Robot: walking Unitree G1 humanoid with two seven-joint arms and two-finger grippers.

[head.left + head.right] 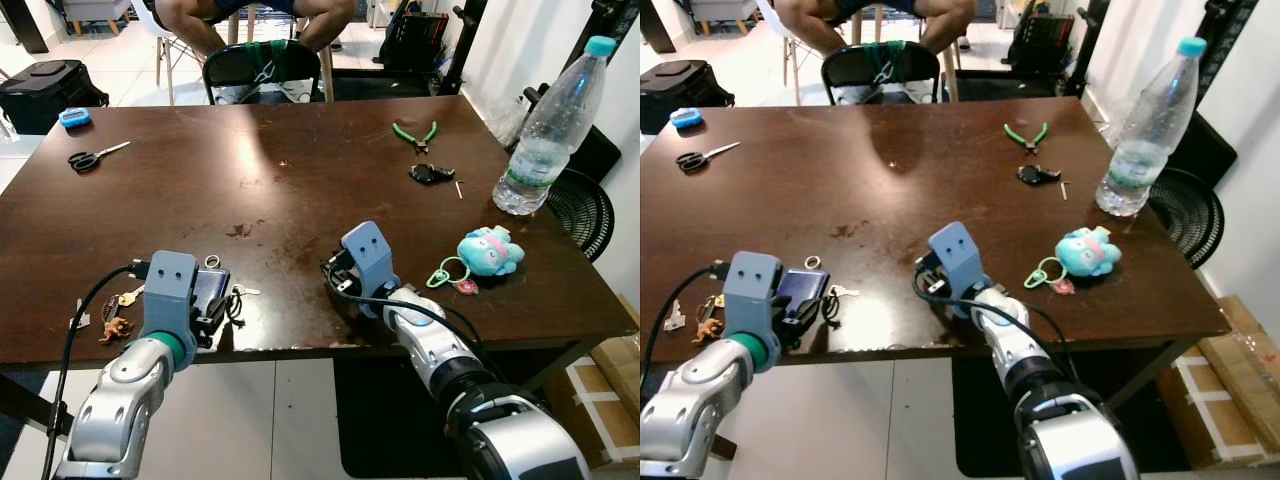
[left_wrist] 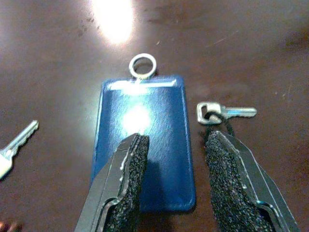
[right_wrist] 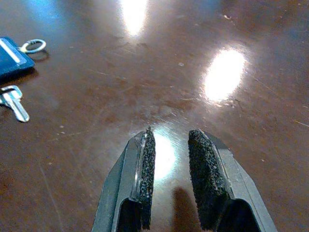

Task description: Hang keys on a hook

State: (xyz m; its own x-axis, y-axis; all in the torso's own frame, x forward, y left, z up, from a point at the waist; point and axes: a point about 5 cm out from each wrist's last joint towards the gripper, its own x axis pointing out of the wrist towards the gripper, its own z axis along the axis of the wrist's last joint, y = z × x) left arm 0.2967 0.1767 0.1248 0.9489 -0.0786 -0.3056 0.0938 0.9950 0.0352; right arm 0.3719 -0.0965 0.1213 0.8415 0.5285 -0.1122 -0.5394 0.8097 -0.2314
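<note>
Blue card holder (image 2: 143, 140) unlabelled, under spread left end effector (image 2: 176, 150); right end effector (image 3: 170, 145) parted, empty.

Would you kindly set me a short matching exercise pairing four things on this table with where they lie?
Things:
1. scissors
2. green pliers
3. water bottle
4. blue card holder

Places:
a. under the left gripper's open fingers
b. far left of the table
c. right edge, standing upright
d. far side, beyond the black key fob

Pairs: 1-b, 2-d, 3-c, 4-a
</note>
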